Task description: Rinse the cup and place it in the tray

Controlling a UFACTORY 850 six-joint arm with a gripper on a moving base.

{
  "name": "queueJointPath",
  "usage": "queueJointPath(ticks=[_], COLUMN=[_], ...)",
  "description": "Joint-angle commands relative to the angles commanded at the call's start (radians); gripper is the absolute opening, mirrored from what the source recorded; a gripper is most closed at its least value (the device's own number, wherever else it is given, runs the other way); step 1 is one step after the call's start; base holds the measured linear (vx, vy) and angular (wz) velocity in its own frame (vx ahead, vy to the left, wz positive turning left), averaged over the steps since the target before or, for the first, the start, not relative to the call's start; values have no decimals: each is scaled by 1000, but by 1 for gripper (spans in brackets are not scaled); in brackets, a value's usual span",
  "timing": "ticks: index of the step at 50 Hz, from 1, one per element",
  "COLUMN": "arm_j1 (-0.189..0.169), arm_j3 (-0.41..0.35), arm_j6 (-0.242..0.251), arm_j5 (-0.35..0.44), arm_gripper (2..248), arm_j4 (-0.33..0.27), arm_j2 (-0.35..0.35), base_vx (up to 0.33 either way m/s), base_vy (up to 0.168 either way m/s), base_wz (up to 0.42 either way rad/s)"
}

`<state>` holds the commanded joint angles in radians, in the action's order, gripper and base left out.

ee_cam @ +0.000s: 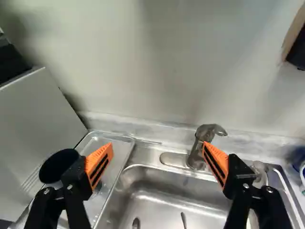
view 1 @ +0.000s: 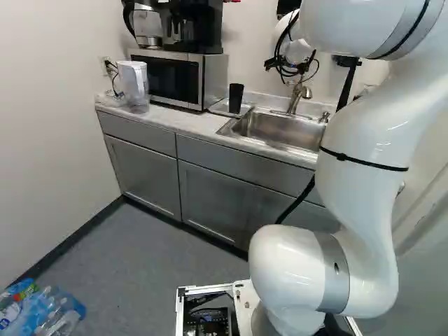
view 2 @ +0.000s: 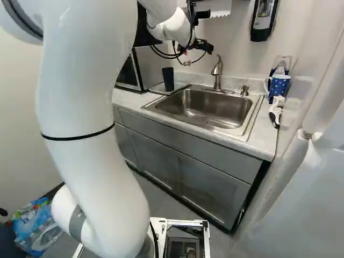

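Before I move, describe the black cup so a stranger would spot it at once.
Find the silver microwave with the black door. Between it and the stainless-steel sink lies a shallow tray, and the black cup stands on it, showing no handle, unlike the blue spotted mug.

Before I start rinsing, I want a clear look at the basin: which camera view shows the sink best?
The right base view: it shows the sink with its whole rim and nothing in front. In the left base view the arm covers one end. The wrist view shows only part of it, partly behind the tool.
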<state>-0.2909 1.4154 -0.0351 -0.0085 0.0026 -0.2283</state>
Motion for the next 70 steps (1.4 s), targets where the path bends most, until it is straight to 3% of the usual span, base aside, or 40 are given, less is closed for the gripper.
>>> queueJointPath(ticks=[30,62,70], arm_j1=[16,-4,-20], arm_j3=[-155,-199,-209], arm_j6=[0,0,0], arm_j5=[-198,-424,-430], arm_gripper=[247,247,247], arm_j4=[0,0,0], arm_j2=[143,185,195], base_vx=[0,0,0], base_vy=[0,0,0], base_wz=[0,0,0])
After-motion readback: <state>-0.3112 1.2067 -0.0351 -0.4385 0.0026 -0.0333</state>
